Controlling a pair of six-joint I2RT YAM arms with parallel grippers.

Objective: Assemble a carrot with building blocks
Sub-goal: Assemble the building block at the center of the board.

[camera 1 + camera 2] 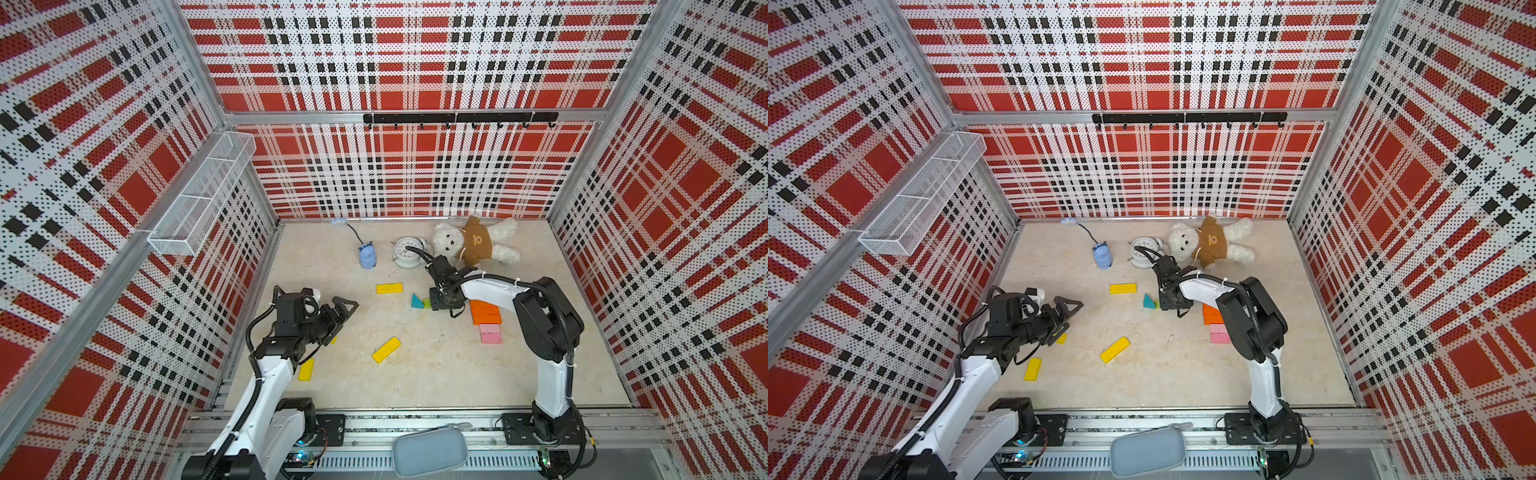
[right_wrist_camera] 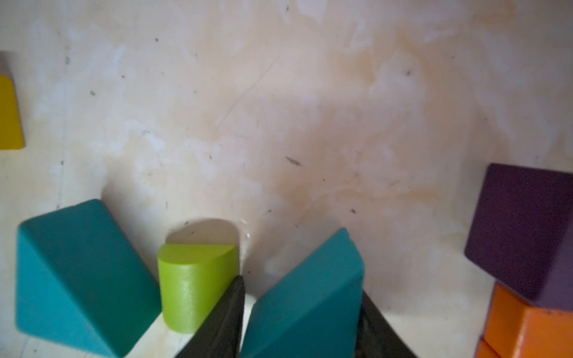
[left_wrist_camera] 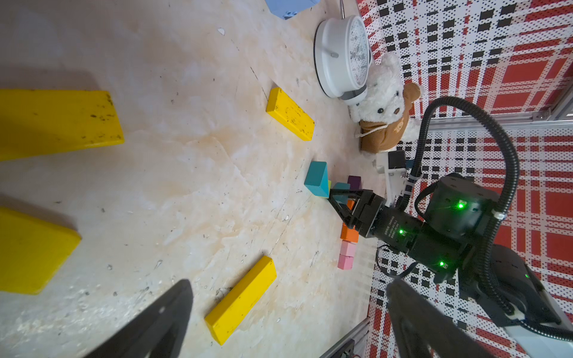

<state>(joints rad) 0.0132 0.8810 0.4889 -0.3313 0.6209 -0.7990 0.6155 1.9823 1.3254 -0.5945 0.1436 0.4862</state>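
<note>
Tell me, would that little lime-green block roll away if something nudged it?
Probably not now: the lime-green block lies on its flat side, curved side up. Tipped over, it could likely roll. It looks like solid painted wood, so stiff; the glossy paint may be slippery.

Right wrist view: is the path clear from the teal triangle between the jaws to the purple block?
Nothing visible stands in the way. Only bare tabletop separates the teal wooden triangle between the jaws from the purple wooden block. The lime-green rounded wooden stub lies on the opposite side, outside one jaw.
</note>
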